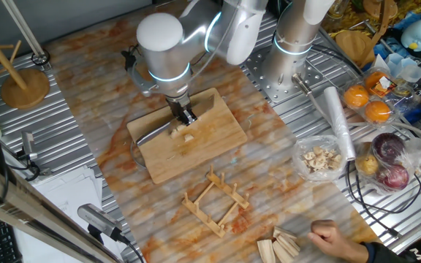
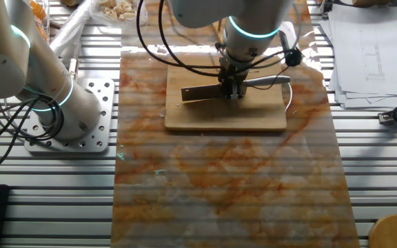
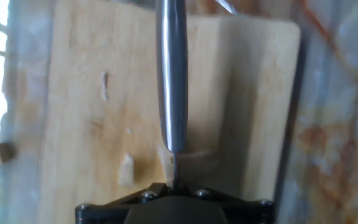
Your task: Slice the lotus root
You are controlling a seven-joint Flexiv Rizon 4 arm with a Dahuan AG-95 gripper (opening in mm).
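Lotus root (image 1: 183, 134): pale chunks on the cutting board (image 1: 218, 142), just below the claw.
Claw (image 1: 186, 117): pinched tight on a knife (image 2: 205, 91), its blade edge-down over the board.
Board: on the bench (image 1: 283, 183).

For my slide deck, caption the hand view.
Gripper holds knife over cutting board, lotus root slice alongside.

Wooden rack (image 1: 214, 201) seen lying on table (image 1: 283, 190) near wooden blocks (image 1: 280, 245). Oranges (image 1: 368, 102), red onions (image 1: 389, 161), bagged chips (image 1: 320, 158) grouped at table edge. Papers (image 2: 367, 52) stacked aside.
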